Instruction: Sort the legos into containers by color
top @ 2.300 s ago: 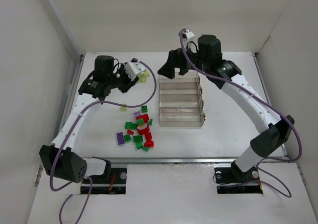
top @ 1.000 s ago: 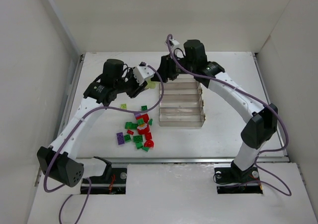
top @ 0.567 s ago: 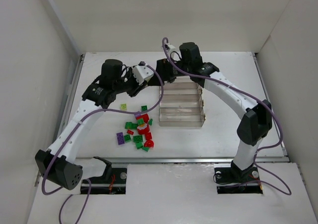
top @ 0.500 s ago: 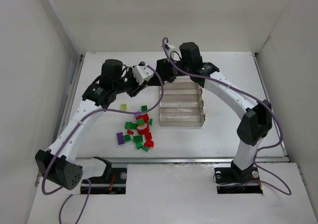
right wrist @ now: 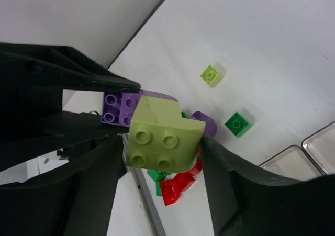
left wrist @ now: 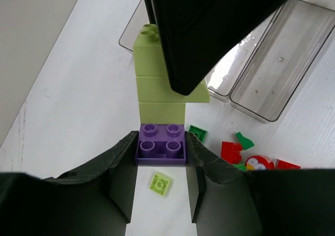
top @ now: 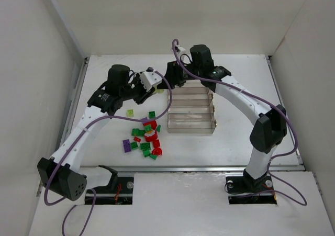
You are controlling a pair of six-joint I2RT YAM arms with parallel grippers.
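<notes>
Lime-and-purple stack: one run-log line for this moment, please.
left gripper grips purple brick | right gripper closing around lime stack | pieces joined, held aloft | tray: no bricks seen | pile loose, left of tray

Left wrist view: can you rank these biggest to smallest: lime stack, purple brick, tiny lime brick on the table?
1. lime stack
2. purple brick
3. tiny lime brick, though it lies farther from the camera.

No readable text anywhere (views perhaps too coarse).

From high above, we are looking down on the whole white table (top: 251,121). From both wrists we are looking, very close, at the same lime-green and purple plastic brick stack (left wrist: 157,110).
</notes>
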